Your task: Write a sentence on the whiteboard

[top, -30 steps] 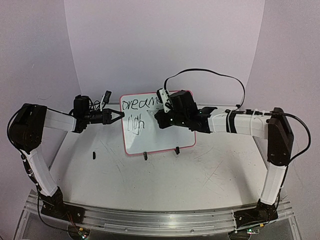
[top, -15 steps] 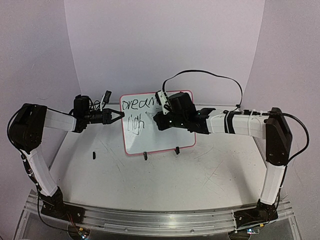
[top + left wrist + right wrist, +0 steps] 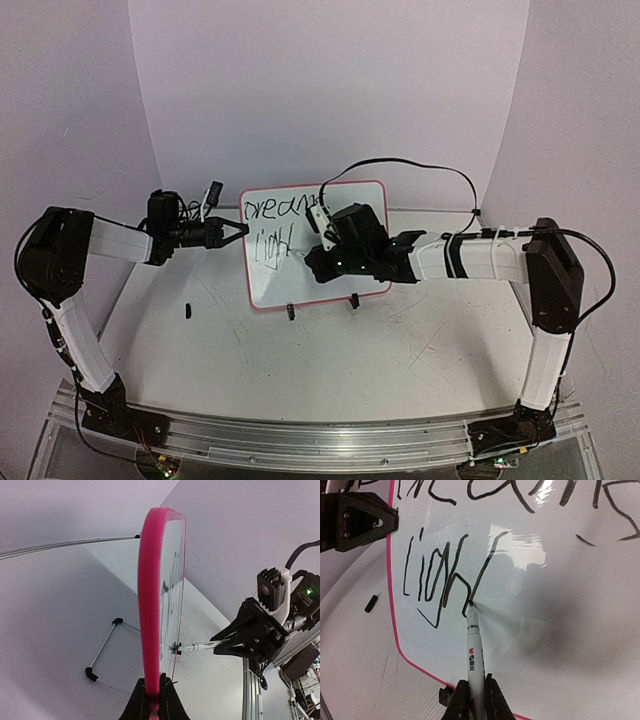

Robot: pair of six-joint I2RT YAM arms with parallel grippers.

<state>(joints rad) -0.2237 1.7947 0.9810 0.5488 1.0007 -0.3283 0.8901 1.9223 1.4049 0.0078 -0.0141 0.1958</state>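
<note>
- Lettering is under way: the sentence (image 3: 435, 575) is part written in black, with a top line beginning "dream" and, below it, "ligh" plus one fresh slanted stroke.
- We judge that stroke to be the stem of a "t", so the step in hand is finishing the second-line word.
- Our right tool (image 3: 476, 685) is clamped on the marker (image 3: 474, 665), whose tip touches the board at the foot of that stroke.
- Our left tool (image 3: 154, 685) is closed on the pink frame of the whiteboard (image 3: 275, 285), pinching its left edge to steady it.
- The whiteboard stands on the counter (image 3: 330, 370) between the two arms, resting on its lower edge with the two black clip feet.
- Its long axis runs side to side from the left arm toward the right, and its written face looks toward the right tool. From the left wrist it reads as close to upright.
- The marker's long axis runs from the right tool toward the board face, tip leading.
- The next move, as we see it, calls for a lift of the tip, a short cross-stroke over the stem, then a shift rightward to the blank area for what remains, with light pressure so the board does not tip.
</note>
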